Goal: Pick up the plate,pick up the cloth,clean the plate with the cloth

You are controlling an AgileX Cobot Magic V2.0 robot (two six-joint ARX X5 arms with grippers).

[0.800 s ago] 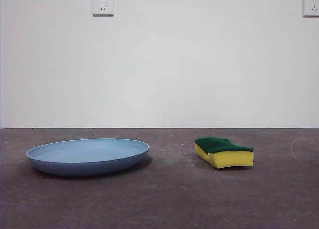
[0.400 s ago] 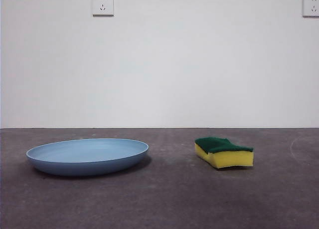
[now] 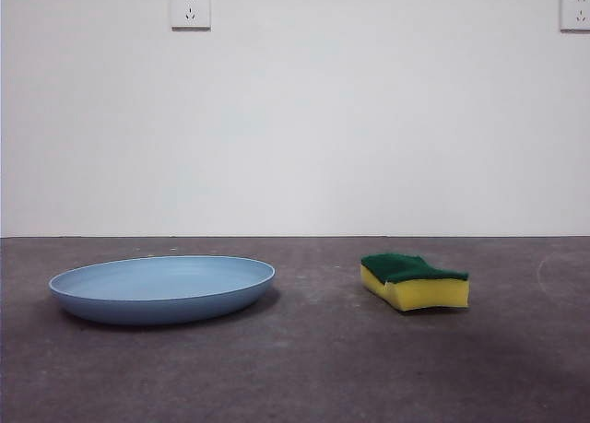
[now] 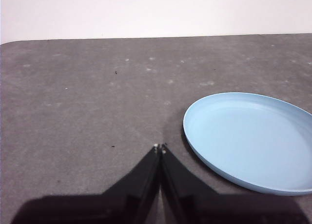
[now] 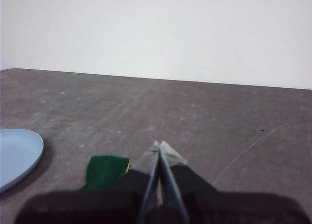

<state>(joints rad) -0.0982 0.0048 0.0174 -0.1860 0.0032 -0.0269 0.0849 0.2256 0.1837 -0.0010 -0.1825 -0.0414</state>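
Front view, plate (image 3: 162, 289) and cloth (image 3: 414, 280) apart on table (image 3: 313, 368)

My left gripper (image 4: 160, 147): jaws pressed together above grey desk (image 4: 87, 102), just beside plate (image 4: 253, 136) rim, not touching.

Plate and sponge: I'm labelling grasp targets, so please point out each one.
plate (image 3: 161, 280), front view, on the inner floor.
sponge (image 3: 426, 293), front view, on the yellow foam side.
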